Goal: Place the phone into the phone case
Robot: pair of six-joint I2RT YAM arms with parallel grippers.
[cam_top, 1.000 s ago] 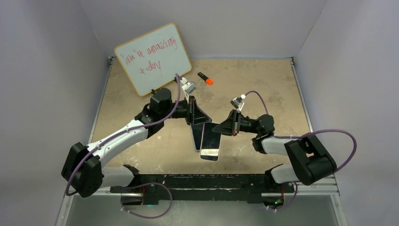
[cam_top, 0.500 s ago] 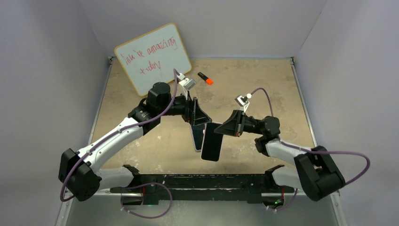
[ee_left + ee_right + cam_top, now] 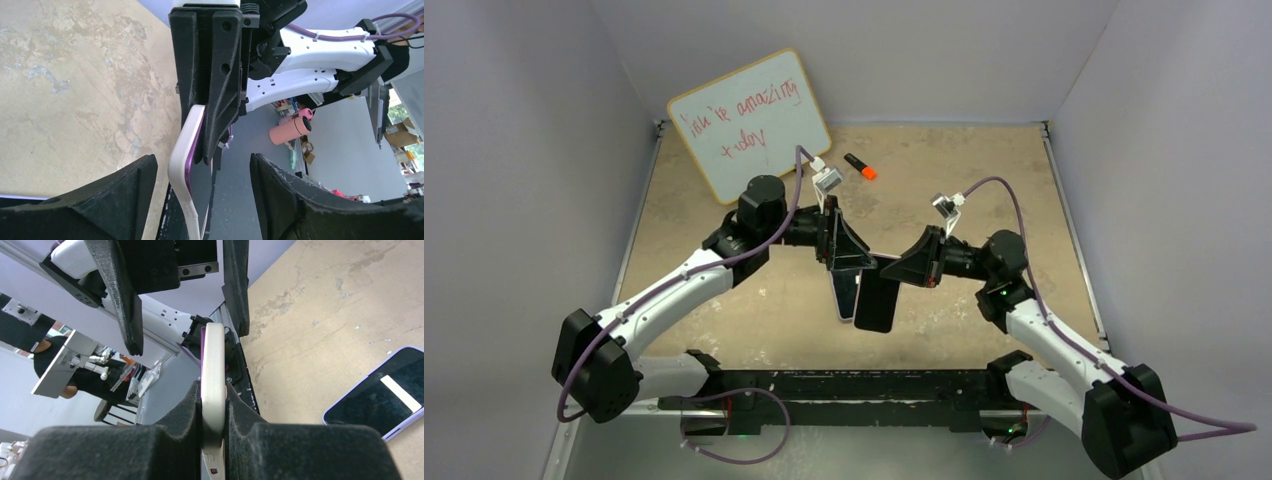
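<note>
The right arm [image 3: 1049,345] of white links and black joints unfolds: its big black joint [image 3: 1129,430], earlier tucked up beside the tan tabletop's [image 3: 984,170] right edge, now sits low in the near right corner, and the purple cable [image 3: 994,180] arcs higher over the wrist. The left arm's black elbow joint [image 3: 761,198] lies slightly nearer the red-lettered whiteboard [image 3: 744,120], and the dark-screened, lilac-rimmed phone [image 3: 877,305] no longer shows the pale patch at its near end.

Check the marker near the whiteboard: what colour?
Black body, orange cap on the marker; top external view shows it best.
</note>
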